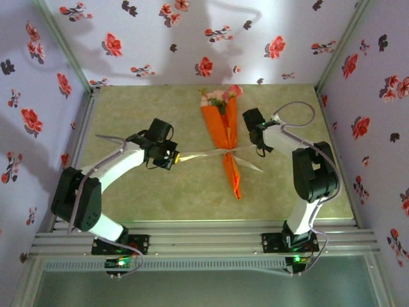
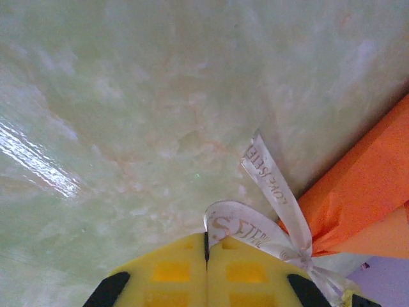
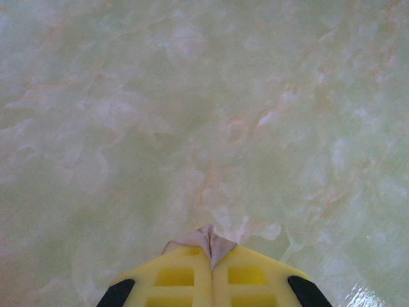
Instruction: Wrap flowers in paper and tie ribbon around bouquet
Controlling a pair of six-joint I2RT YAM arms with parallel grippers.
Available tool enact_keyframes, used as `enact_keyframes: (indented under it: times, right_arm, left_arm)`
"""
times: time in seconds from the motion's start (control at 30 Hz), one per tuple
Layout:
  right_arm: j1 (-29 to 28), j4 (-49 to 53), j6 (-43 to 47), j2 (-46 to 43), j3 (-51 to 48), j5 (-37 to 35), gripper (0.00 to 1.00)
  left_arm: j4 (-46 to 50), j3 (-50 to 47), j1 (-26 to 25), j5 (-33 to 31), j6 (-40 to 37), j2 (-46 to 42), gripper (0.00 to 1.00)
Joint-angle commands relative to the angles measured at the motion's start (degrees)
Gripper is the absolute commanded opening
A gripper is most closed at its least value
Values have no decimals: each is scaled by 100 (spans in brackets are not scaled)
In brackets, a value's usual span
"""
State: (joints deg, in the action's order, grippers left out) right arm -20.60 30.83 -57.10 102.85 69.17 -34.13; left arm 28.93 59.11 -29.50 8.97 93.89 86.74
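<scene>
Evidently the two arms are pulling against each other. On the left, the left hand (image 1: 171, 157) hangs low over the worktop (image 1: 134, 192), its yellow fingers (image 2: 172, 268) pressed together on a loop of the ribbon (image 2: 271, 185). The printed cream band runs from that pinch rightward to a small knot against the orange paper (image 2: 364, 185). Holding it out sideways looks meant to draw the knot snug, not to lift anything. A broad bare stretch reaches from this hand to the flowered side wall, so the arm has room to draw outward.

In the middle the bouquet (image 1: 228, 137) lies flat and lengthwise, its flowers (image 1: 217, 98) close to the back wall and its pointed tip toward the arms' bases. The ribbon crosses it about halfway down, and a loose tail trails off just right of the knot.

On the right, the right hand (image 1: 261, 148) is closed too, with a small tip of ribbon nipped between its fingertips (image 3: 179, 275). It sits just beside the cone, so the span is short here, and the free worktop toward the right wall is narrower. I judge the tying nearly done; a harder pull might drag the light cone sideways.
</scene>
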Motion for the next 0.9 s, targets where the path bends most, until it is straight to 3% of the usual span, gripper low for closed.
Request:
enact_keyframes:
  times: [0.0, 0.87]
  right_arm:
    - [19, 299, 224, 174, 210, -550, 0]
    - [320, 604, 419, 271, 228, -494, 0]
  left_arm:
    - [462, -187, 200, -273, -172, -218, 0]
    - [743, -715, 791, -396, -475, -670, 0]
